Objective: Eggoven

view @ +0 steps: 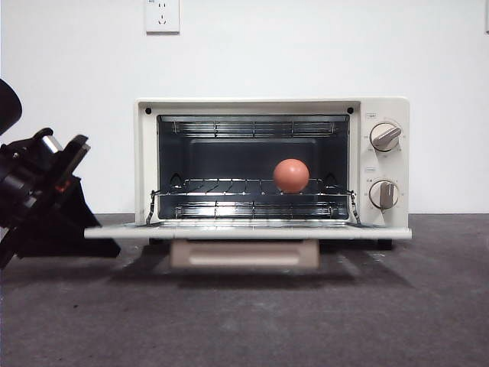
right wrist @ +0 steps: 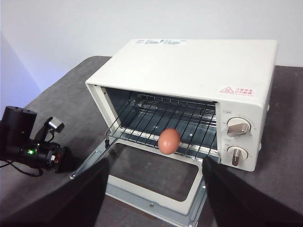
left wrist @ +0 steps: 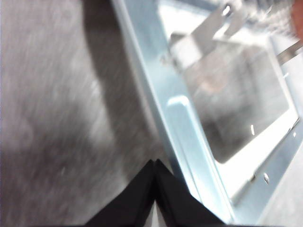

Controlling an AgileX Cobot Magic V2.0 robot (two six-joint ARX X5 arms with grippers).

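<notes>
On the wire rack inside the toaster oven sits the egg, toward the right-hand side near the front bar and touching nothing but the wires. The door hangs fully open, flat out over the table, with its beige handle showing below the front edge.

Low at the door's left corner is the left gripper, its two black jaws pressed together with nothing between them, the tip just beside the metal edge of the door. The right gripper hangs back in front of the oven and higher up, spread wide and empty, looking down on the egg and the open door.

To my eye the placing is done and the closing of the door is the step in hand. The next move would call for the left gripper to get under the door's edge or against the handle and swing it upward on its hinge. It ought to go smoothly: the egg rests loose on round wires and a jolt could set it rolling. The right arm also needs to keep clear of the door's path.
</notes>
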